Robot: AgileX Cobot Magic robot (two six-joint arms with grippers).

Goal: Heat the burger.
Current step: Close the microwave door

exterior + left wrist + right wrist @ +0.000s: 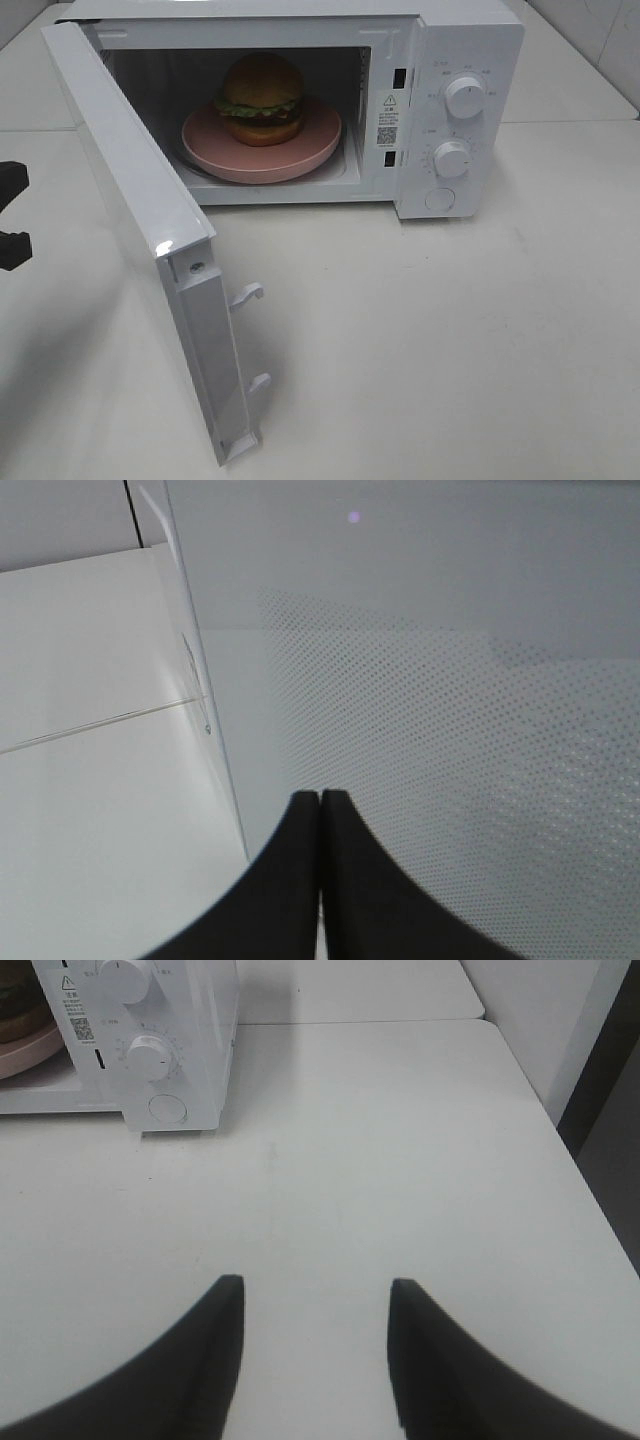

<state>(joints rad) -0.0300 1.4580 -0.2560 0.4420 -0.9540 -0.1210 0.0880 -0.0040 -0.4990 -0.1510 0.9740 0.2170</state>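
Note:
The burger point(262, 97), with a golden-brown bun, green lettuce and a dark patty, sits on a round pink plate point(300, 160) inside the open white microwave point(470, 40). The microwave door point(130, 200) stands swung wide toward the front left. My left gripper point(320, 802) is shut and empty, close to the door's outer face with its dotted window point(450, 730). My right gripper point(315, 1295) is open and empty above the table, to the right of the microwave. The right wrist view shows only an edge of the burger point(12, 1005) and of the plate point(25, 1052).
The microwave's panel has two knobs point(465, 97) point(452, 158) and a round button point(440, 198). A black part of the left arm point(12, 245) shows at the left edge. The white table point(450, 350) ends at its right edge point(590, 1210) in the right wrist view.

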